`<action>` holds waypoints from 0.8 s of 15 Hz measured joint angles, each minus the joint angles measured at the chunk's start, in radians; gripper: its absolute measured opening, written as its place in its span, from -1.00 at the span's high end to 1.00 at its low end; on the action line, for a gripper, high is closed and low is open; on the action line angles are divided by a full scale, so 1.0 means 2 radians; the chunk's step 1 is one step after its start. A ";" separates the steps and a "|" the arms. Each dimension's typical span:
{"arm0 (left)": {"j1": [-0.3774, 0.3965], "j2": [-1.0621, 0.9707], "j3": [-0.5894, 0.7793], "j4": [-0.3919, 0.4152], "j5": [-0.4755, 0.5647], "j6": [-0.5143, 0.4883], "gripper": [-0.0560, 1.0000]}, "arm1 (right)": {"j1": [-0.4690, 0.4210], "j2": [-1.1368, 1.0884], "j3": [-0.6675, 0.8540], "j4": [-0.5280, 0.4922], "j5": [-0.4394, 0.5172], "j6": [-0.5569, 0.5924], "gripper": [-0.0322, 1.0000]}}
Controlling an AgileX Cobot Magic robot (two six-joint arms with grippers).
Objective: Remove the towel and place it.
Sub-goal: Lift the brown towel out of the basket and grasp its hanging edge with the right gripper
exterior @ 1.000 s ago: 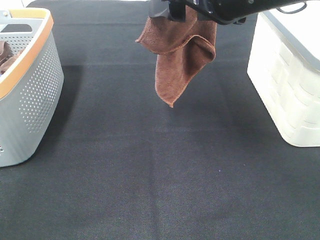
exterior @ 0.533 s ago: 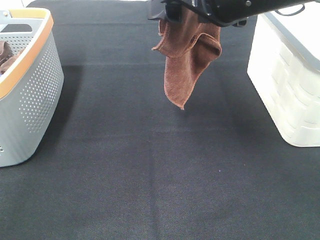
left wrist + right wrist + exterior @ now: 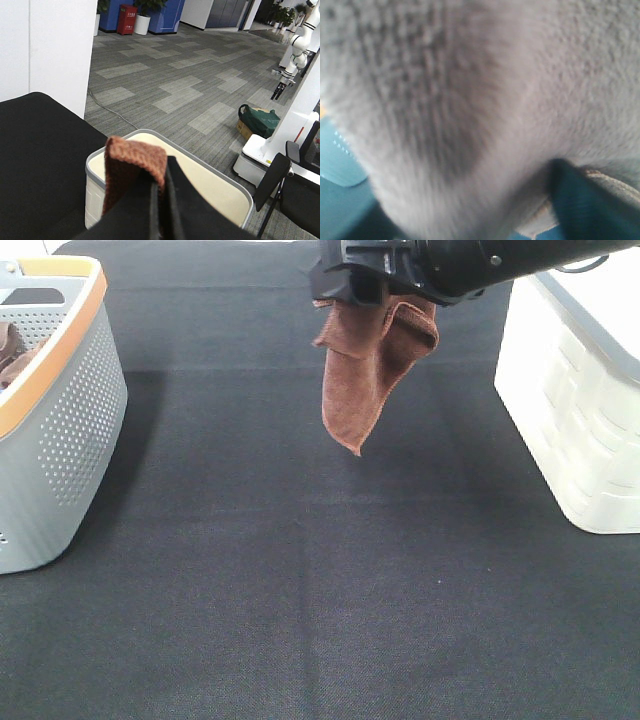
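The towel (image 3: pixel 360 370), reddish-brown, hangs folded in the air over the far middle of the black table, its lowest corner well above the cloth surface. In the left wrist view my left gripper (image 3: pixel 159 186) is shut on the towel (image 3: pixel 134 162), a fold of it standing up between the black fingers. A black arm (image 3: pixel 480 258) reaches in from the right, and my right gripper (image 3: pixel 366 288) sits at the towel's top edge. Blurred cloth (image 3: pixel 470 100) fills the right wrist view and partly hides that gripper's jaws.
A grey perforated basket (image 3: pixel 65 410) with an orange rim stands at the left edge, brown cloth (image 3: pixel 10 352) inside it. A white lidded bin (image 3: pixel 575 410) stands at the right, also seen beyond the towel as the bin (image 3: pixel 220 187).
The hanging towel has swung a little to the right and now hangs narrower. The black arm's head at its top has dropped slightly.
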 joint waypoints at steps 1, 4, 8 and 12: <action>0.000 0.000 0.000 0.001 0.000 0.000 0.89 | 0.000 0.000 -0.001 -0.007 0.008 0.000 -0.19; 0.000 0.000 0.000 0.014 0.000 0.000 0.89 | 0.000 0.000 -0.001 -0.021 0.027 0.000 0.20; 0.000 0.000 0.000 0.070 -0.001 0.000 0.89 | 0.000 0.000 -0.001 -0.022 0.060 0.000 0.11; 0.000 0.000 0.000 0.087 -0.001 0.000 0.89 | 0.000 0.000 -0.001 -0.023 0.064 0.000 0.02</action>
